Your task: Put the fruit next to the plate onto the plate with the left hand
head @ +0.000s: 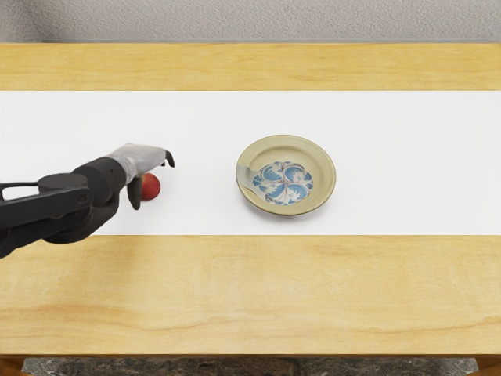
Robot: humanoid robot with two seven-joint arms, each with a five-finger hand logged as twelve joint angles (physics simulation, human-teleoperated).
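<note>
A small red fruit (151, 186) lies on the white table runner, left of a round olive plate (322, 166) with a blue pattern in its middle. My left hand (146, 166) comes in from the left and hovers directly over the fruit, covering part of it. Its fingers are spread, with the fingertips reaching past the fruit's far side and the thumb hanging down at its left. The fingers do not close on the fruit. The plate carries nothing.
A white runner (407, 157) crosses the wooden table (258, 298) from side to side. A grey wall borders the table's far edge.
</note>
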